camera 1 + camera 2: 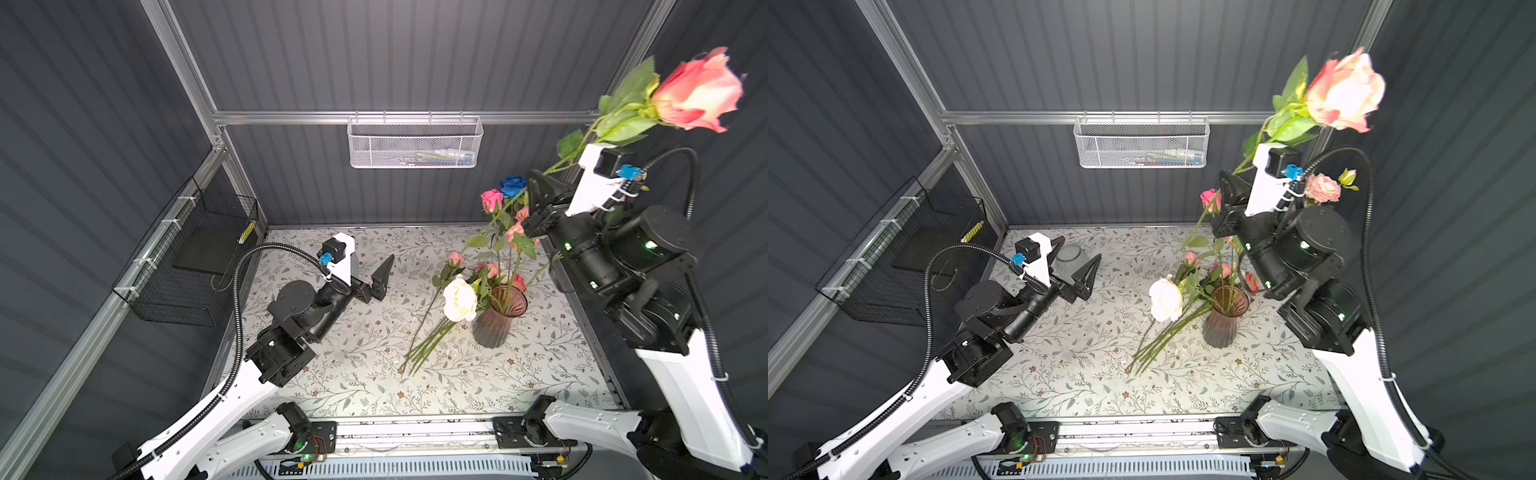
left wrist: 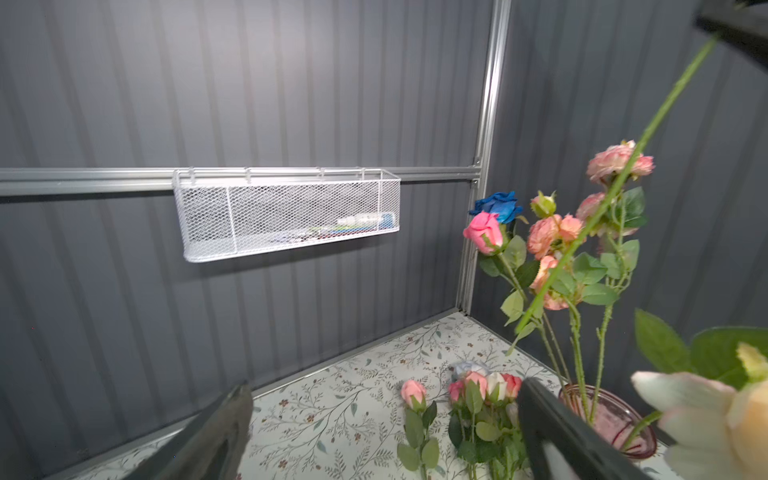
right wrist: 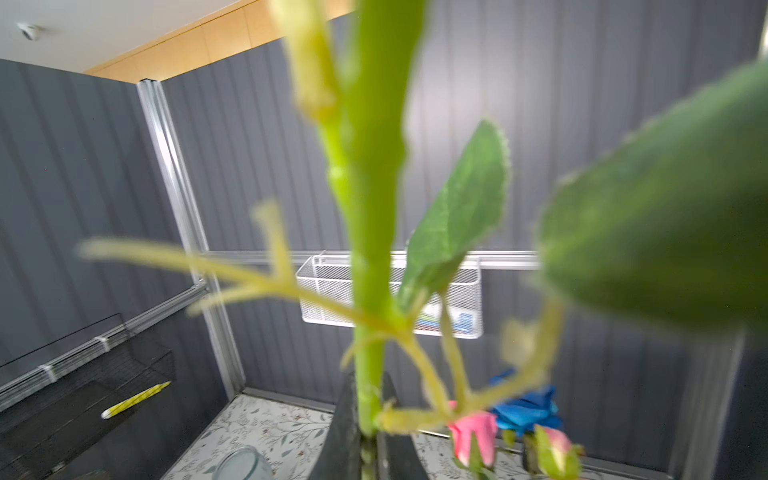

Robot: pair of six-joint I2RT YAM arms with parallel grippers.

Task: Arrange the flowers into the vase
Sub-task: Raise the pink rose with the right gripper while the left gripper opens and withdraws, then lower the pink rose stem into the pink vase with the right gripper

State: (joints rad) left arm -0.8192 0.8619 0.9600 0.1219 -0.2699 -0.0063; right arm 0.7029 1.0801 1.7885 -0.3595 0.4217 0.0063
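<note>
Right wrist view: right jaws clamp rose stem (image 3: 370, 249). Left jaws wide, empty. Advise righting the stem, then lowering it into the vase (image 1: 494, 328).

The vase (image 1: 496, 322) is ribbed pinkish glass (glossy), the basket (image 1: 415, 145) white metal mesh, the wall (image 1: 374, 54) matt grey.

Peach rose (image 1: 698, 91), blue rose (image 1: 513, 185), pink vase (image 1: 496, 328) (leaf-patterned tabletop (image 1: 353, 357)).

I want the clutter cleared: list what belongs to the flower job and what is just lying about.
Job: pink glass vase; peach rose in right gripper; white rose; loose roses on table.
Lying about: white mesh basket; black wire basket; clear glass bowl.
</note>
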